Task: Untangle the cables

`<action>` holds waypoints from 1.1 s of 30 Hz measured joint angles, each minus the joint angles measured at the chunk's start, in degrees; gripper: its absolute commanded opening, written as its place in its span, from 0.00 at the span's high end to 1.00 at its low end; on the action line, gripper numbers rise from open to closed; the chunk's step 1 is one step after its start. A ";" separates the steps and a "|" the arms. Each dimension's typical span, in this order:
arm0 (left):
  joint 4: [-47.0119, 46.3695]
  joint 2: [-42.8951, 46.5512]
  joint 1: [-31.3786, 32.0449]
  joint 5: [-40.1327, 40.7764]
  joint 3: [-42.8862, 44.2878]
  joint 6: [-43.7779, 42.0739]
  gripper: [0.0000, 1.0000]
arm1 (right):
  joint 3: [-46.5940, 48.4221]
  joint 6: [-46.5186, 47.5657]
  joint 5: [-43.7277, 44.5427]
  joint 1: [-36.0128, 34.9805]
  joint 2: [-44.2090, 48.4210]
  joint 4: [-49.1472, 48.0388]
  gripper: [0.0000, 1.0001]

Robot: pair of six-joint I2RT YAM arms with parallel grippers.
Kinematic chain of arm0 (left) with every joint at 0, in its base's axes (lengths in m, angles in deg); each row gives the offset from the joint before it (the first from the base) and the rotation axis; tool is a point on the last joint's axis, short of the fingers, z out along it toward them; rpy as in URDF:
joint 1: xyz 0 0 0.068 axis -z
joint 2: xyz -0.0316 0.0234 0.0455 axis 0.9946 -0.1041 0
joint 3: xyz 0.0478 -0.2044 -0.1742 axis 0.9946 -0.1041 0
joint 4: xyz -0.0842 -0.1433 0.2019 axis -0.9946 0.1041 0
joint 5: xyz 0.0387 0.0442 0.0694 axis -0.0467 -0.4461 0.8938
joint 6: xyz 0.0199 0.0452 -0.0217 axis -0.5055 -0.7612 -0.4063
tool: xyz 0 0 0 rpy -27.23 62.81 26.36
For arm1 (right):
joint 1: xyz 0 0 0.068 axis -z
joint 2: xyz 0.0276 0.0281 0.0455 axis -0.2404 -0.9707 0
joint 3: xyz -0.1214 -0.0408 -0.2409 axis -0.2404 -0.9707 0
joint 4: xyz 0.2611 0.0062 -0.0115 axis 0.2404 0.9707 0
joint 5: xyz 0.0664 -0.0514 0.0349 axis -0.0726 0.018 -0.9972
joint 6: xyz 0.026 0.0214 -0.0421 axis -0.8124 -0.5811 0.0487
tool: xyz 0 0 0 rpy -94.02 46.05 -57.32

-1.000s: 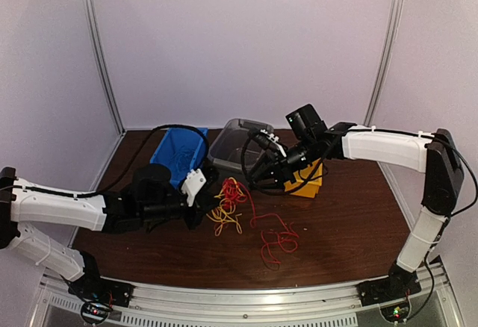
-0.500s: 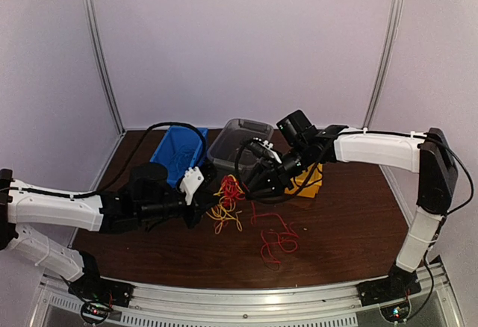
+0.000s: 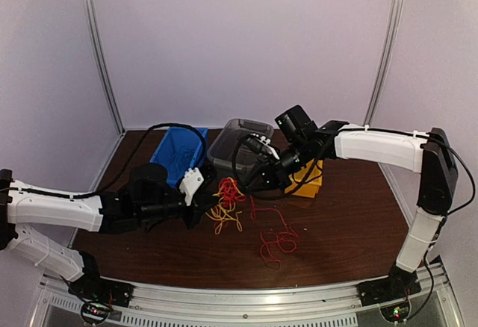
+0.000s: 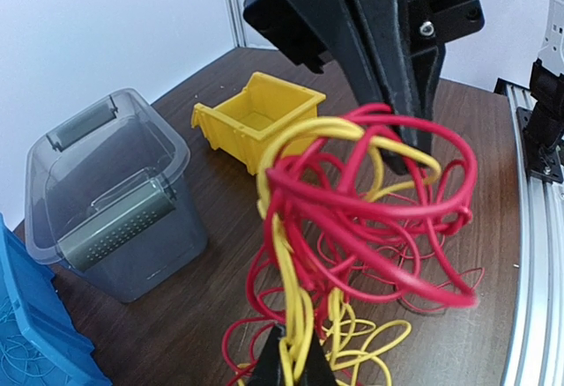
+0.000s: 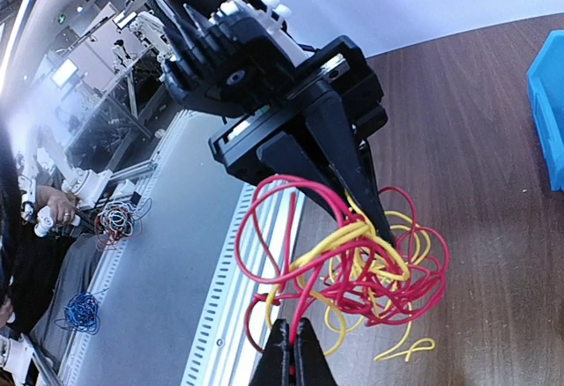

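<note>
The cables (image 3: 228, 192) are a knot of red and yellow wires lifted off the brown table between my two grippers. More red loops (image 3: 276, 241) and yellow loops (image 3: 224, 221) trail on the table below. In the left wrist view my left gripper (image 4: 292, 370) pinches yellow strands at the foot of the tangle (image 4: 352, 218). My right gripper (image 5: 291, 361) is shut on a red strand hanging from the knot (image 5: 352, 263). The two grippers face each other tip to tip, the left gripper (image 3: 209, 200) on the left and the right gripper (image 3: 251, 184) on the right.
A blue bin (image 3: 179, 151) stands at the back left. Right of it is a clear grey open box (image 3: 239, 139), and a yellow bin (image 3: 310, 179) sits behind the right arm. A metal rail (image 3: 246, 297) runs along the near table edge.
My right gripper has come left to the knot and shut on a red strand. The left gripper has stayed in place, holding yellow strands.
</note>
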 measured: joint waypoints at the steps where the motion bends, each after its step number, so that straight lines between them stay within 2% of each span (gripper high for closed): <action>1: 0.07 0.20 0.00 0.15 -0.13 0.00 0.84 | -0.02 -0.39 0.55 0.11 0.00 -0.15 1.00; 2: 0.20 0.46 0.00 0.39 -0.28 -0.04 0.77 | -0.02 -0.81 1.07 0.39 0.02 -0.35 1.00; 4: 0.50 1.18 0.00 1.42 -0.76 0.15 0.73 | -0.35 -1.81 2.51 1.68 0.26 -1.31 1.00; 5: 0.66 1.75 0.00 2.01 -1.16 0.52 0.79 | -0.81 -2.36 3.69 2.60 0.61 -1.97 1.00; 6: 0.90 2.34 0.00 2.64 -1.62 1.01 0.92 | -1.55 -2.60 5.31 3.67 1.16 -2.67 1.00; 7: 1.09 2.86 0.00 3.17 -2.08 1.68 1.00 | -2.32 -2.49 6.86 4.57 1.75 -2.93 1.00; 15: 4.09 3.41 0.00 8.22 -5.70 4.70 1.00 | -12.70 3.63 19.82 6.86 6.73 -1.51 1.00; 16: 4.07 3.37 0.00 8.59 -6.12 5.07 0.98 | -14.16 4.09 20.92 6.73 6.64 -1.38 1.00; 19: 3.02 3.28 0.00 10.10 -7.21 6.56 0.59 | -16.81 5.05 22.45 6.60 6.51 -0.17 1.00; 20: 2.14 3.21 0.02 10.71 -7.72 7.23 0.52 | -16.87 5.25 22.56 6.51 6.51 0.39 1.00; 25: -2.19 0.98 0.00 11.65 -8.35 10.75 0.49 | -12.87 7.06 22.27 4.22 7.06 3.15 1.00; 31: -8.07 -1.97 0.04 4.57 -8.28 10.82 0.47 | -5.60 8.81 16.63 -0.81 9.70 5.42 1.00; 33: -10.36 -3.34 0.13 2.60 -7.74 10.75 0.50 | -5.09 9.11 15.26 -0.94 10.60 5.53 1.00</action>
